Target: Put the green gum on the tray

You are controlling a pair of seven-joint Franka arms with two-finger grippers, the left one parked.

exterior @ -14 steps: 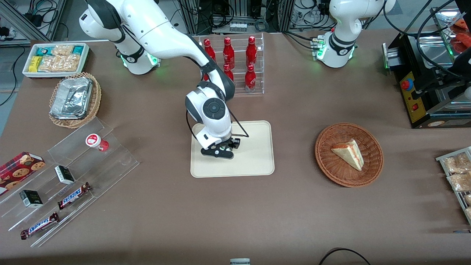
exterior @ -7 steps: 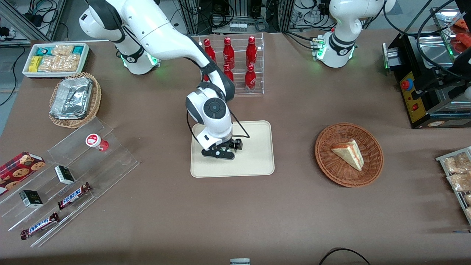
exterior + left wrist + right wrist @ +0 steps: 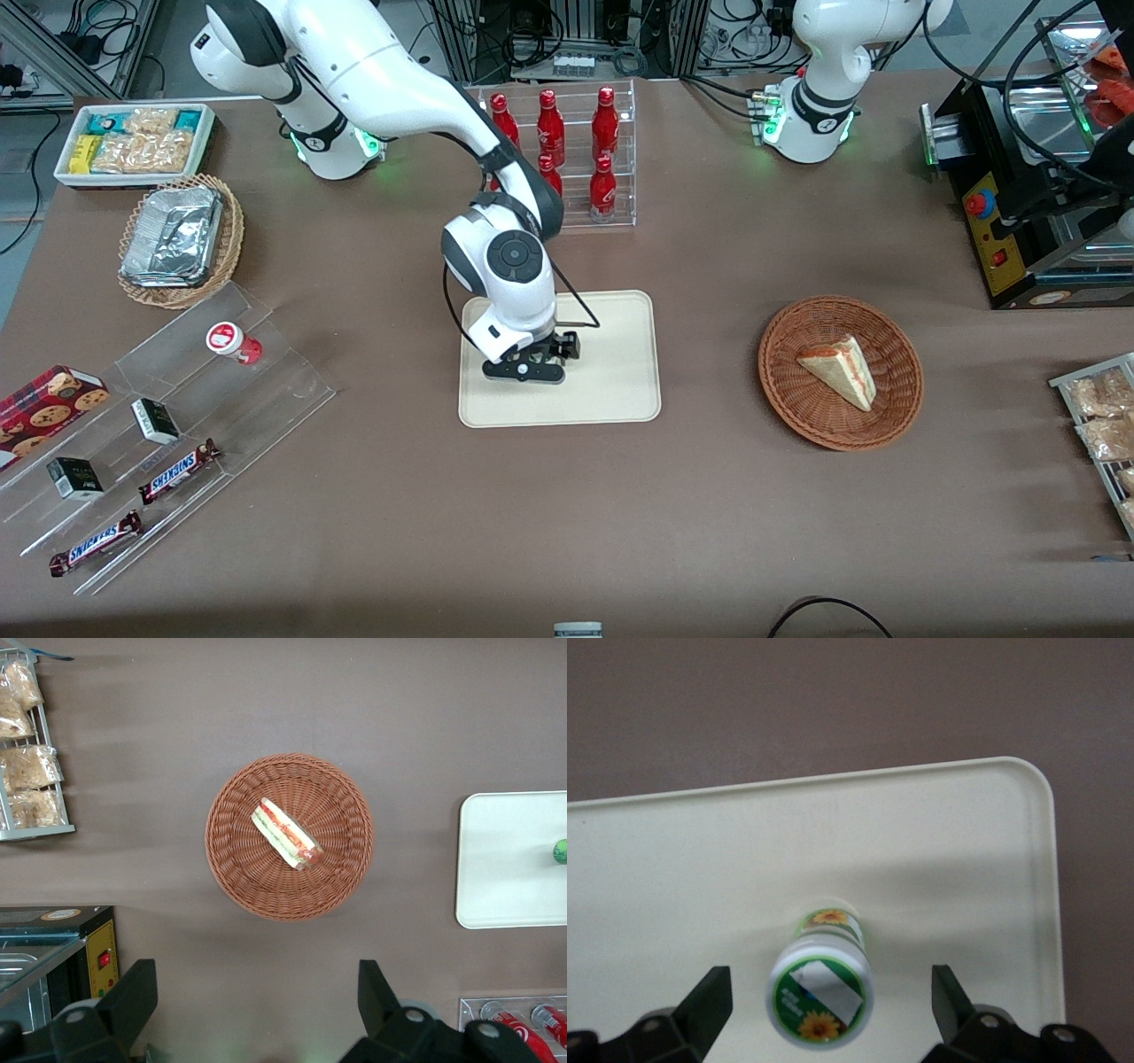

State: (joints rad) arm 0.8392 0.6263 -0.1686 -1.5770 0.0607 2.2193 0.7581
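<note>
The green gum (image 3: 821, 988) stands upright on the cream tray (image 3: 700, 868), its green-and-white lid facing the wrist camera. My right gripper (image 3: 828, 994) is open and straddles the canister, with a gap between each finger and the gum. In the front view the gripper (image 3: 532, 363) hangs low over the tray (image 3: 611, 390), over the half toward the working arm's end, and hides most of the gum. The left wrist view shows the gum (image 3: 560, 850) as a green spot on the tray (image 3: 505, 859).
A rack of red bottles (image 3: 567, 159) stands farther from the front camera than the tray. A wicker basket (image 3: 895, 416) with a sandwich lies toward the parked arm's end. A red-lidded canister (image 3: 232, 341), snack bars and a foil-filled basket (image 3: 182, 239) lie toward the working arm's end.
The wrist has shifted slightly toward the working arm's end and a little upward. The green that showed between the fingers one second ago still shows a little in the front view.
</note>
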